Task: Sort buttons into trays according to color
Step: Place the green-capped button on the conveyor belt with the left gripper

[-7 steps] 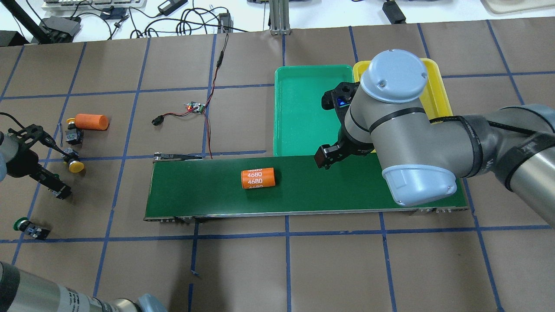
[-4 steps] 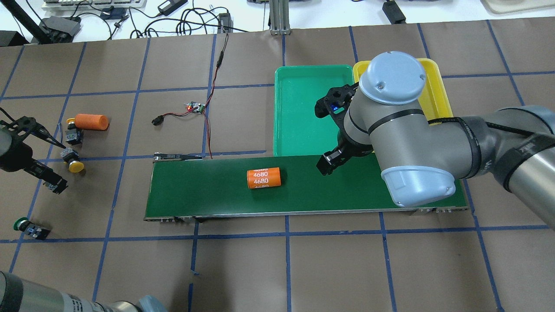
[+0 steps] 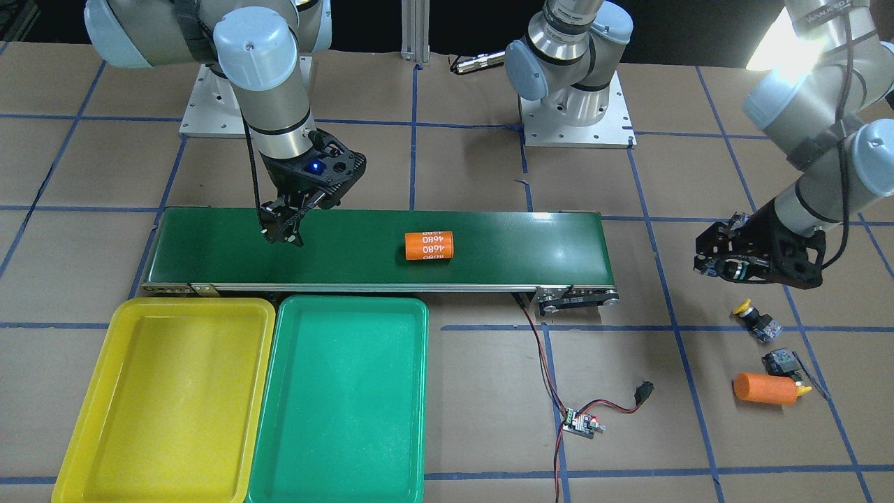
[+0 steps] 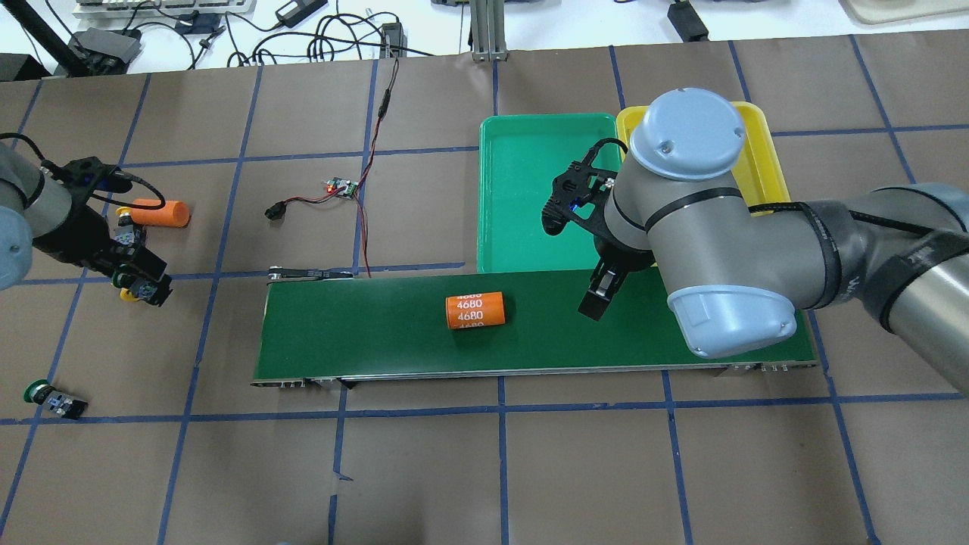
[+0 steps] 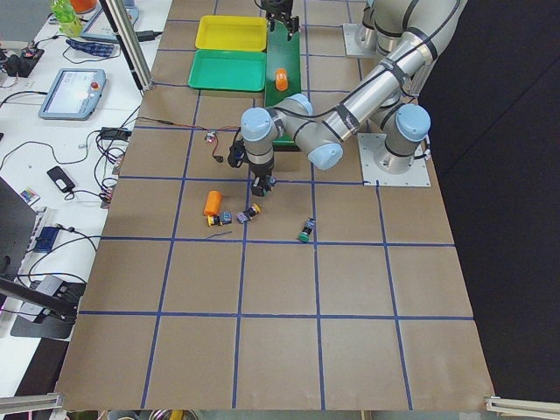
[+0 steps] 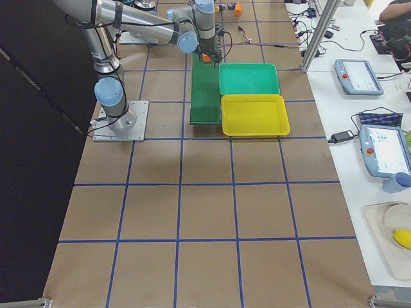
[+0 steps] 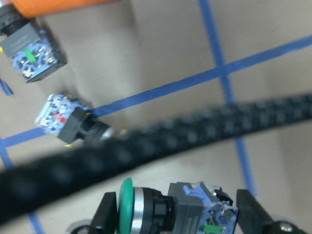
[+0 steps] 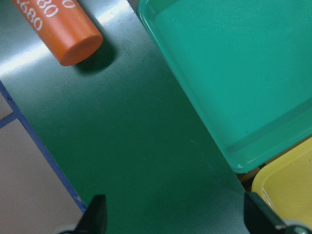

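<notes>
My left gripper [image 4: 142,278] is shut on a green button [image 7: 161,212] and holds it above the table at the far left. A yellow button [image 3: 751,318] lies just under it. Another button [image 3: 781,362] lies against a loose orange cylinder [image 3: 765,388]. A second green button [image 4: 45,397] lies nearer the front left. My right gripper [image 4: 598,299] is open and empty over the conveyor belt [image 4: 363,333]. The green tray [image 3: 342,405] and the yellow tray [image 3: 160,398] stand side by side behind the belt's right end, both with nothing in them.
An orange cylinder marked 4680 [image 4: 475,310] lies on the belt, left of my right gripper. A small circuit board with red-black wires [image 4: 341,186] lies behind the belt's left end.
My left gripper has moved right and away with the green button, to over the yellow button. The cylinder on the belt has moved right. My right gripper has turned.
</notes>
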